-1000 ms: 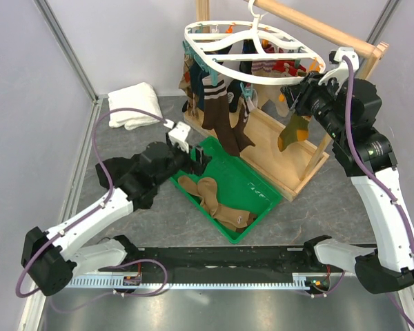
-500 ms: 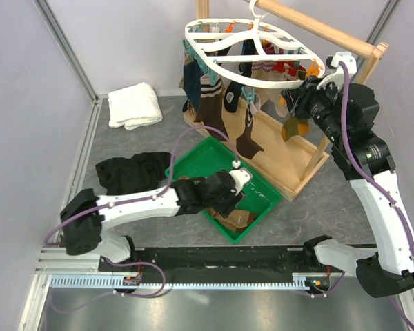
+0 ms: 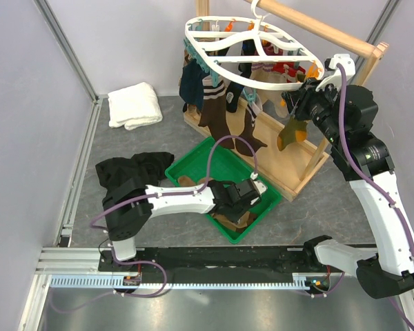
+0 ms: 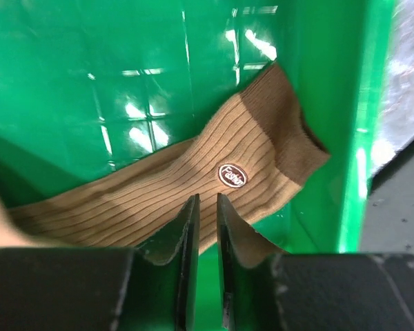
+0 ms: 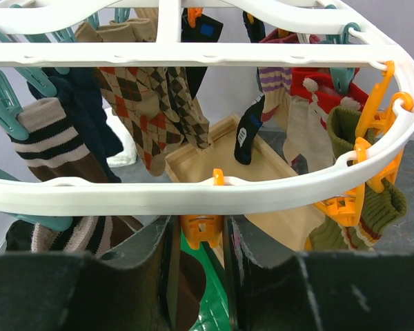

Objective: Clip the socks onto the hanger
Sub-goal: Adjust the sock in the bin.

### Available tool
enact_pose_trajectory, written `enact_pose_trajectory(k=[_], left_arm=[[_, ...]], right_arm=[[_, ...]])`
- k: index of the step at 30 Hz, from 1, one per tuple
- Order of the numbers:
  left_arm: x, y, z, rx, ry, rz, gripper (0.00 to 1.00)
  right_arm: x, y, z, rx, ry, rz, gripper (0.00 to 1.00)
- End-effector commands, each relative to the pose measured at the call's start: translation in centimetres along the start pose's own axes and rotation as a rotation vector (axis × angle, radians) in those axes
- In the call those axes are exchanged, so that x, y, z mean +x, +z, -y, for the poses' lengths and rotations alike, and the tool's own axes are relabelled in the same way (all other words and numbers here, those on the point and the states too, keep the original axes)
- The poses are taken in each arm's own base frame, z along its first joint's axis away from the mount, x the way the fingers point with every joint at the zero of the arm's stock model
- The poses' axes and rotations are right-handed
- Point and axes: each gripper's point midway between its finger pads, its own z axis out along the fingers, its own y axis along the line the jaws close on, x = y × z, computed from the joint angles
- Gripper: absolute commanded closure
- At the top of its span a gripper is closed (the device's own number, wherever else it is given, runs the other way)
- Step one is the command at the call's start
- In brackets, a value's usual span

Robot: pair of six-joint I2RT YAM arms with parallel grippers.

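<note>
Tan socks (image 3: 228,219) lie in the green tray (image 3: 217,160). My left gripper (image 3: 252,194) is low over the tray's right end. In the left wrist view its jaws (image 4: 207,200) stand almost together, tips just over a ribbed tan sock (image 4: 248,138) with an oval label. The white hanger (image 3: 262,74) hangs from the wooden rail with several socks clipped on. My right gripper (image 3: 298,96) is at its right rim (image 5: 193,196), shut on an orange clip (image 5: 203,236) under the rim.
A wooden stand (image 3: 283,158) holds the rail (image 3: 317,27) behind the tray. An olive and orange sock (image 3: 290,134) dangles by my right gripper. A black cloth heap (image 3: 127,172) lies left of the tray, and a white towel (image 3: 134,105) at the back left.
My left arm swung from the tray's left side to its right end, and its jaws narrowed from wide to almost together. The hanger swayed slightly; my right gripper stayed on the clip.
</note>
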Motion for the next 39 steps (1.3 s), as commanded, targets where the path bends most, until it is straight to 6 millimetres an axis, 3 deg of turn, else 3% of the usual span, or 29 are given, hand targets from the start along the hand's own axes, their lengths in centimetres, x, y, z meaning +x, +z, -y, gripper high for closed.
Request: enact_pose_trajectory(k=[1,5,6,12,14,20,24,29,34,39], left_arm=[[-0.1,1.2,-0.5,-0.046,-0.048,-0.032,0.79],[0.4,2.9,-4.1,-0.151,-0.093,-0.061,0.81],[0.3,3.1,-5.9,-0.184,-0.12,-0.06,0.81],[-1.3,2.8,-12.5,-0.298,-0.198,-0.035,0.81],[-2.4,2.4,-13.3,-0.315,-0.192,-0.01,0.81],[-5.3,-1.0,-11.8,-0.267,-0.213,0.098,0.72],[-7.1,-2.3,-9.0,-0.203,-0.284,0.155,0.54],[-8.1,-0.5,-8.9,-0.244,-0.321,0.16,0.45],[-9.5,1.4,-9.2,-0.251,-0.224,0.155,0.47],[-9.6,2.9,-9.5,-0.223,-0.159,0.136,0.54]], right_arm=[[2.5,0.1,0.3,0.002,-0.014,-0.082,1.0],[2.4,0.0,0.3,0.001,-0.018,-0.081,1.0],[2.4,0.0,0.3,0.001,-0.02,-0.081,1.0],[2.7,0.1,0.8,0.024,-0.022,-0.083,1.0],[2.9,0.3,0.8,0.025,-0.022,-0.087,1.0],[2.6,0.2,0.8,0.023,-0.025,-0.08,1.0],[2.7,0.2,0.8,0.023,-0.025,-0.081,1.0],[2.7,0.2,0.9,0.026,-0.027,-0.081,1.0],[2.4,0.0,0.9,0.028,-0.032,-0.072,1.0],[2.4,-0.1,1.0,0.031,-0.038,-0.07,1.0]])
